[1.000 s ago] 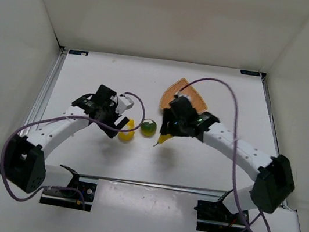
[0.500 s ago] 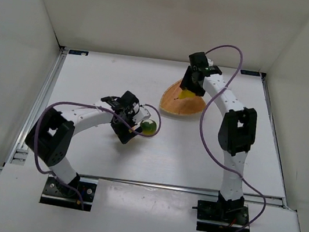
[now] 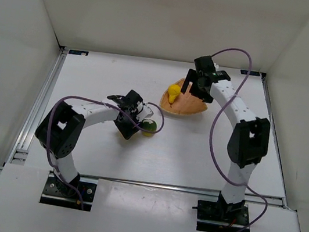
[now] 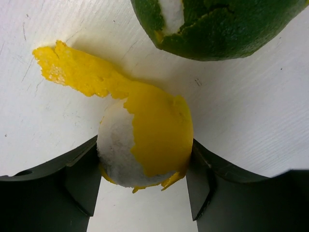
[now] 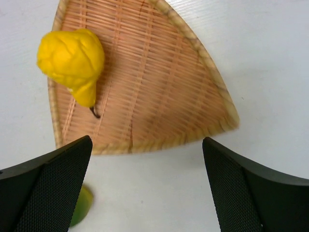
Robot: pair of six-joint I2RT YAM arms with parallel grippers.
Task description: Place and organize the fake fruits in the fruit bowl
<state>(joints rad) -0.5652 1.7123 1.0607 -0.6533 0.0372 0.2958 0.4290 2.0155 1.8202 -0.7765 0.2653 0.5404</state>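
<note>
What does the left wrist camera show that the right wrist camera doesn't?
Only the left wrist: the left gripper shut on the yellow round fruit. Only the right wrist: the yellow pear lying in the fruit bowl, with the right gripper open. Both: the green fruit, large in the left view, just a sliver beside a finger in the right.

White arm links (image 3: 96,112), black joints (image 3: 248,141), purple cables (image 3: 235,49), black textured jaws.

Place: robot lab cell | Evidence: white panel walls (image 3: 158,16), aluminium rail (image 3: 40,104), white table (image 3: 107,79)
</note>
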